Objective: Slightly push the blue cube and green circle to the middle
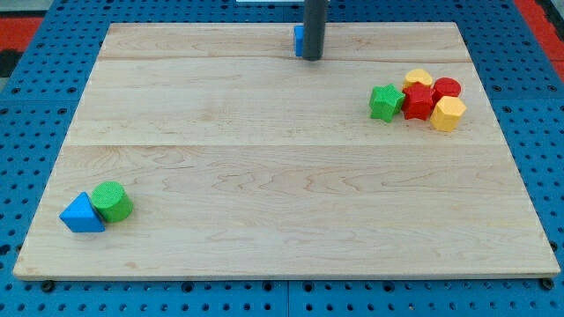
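Observation:
The blue cube [299,40] sits near the view's top edge of the wooden board [282,202], mostly hidden behind my rod. My tip [312,57] rests on the board right against the cube's near side. The green circle [112,201] lies at the view's bottom left, touching a blue triangle [81,214] on its left. The green circle is far from my tip.
A cluster at the view's upper right: a green star [385,101], a red star [418,101], a red block [447,88], a yellow block [419,78] and a yellow hexagon [448,114]. Blue pegboard surrounds the board.

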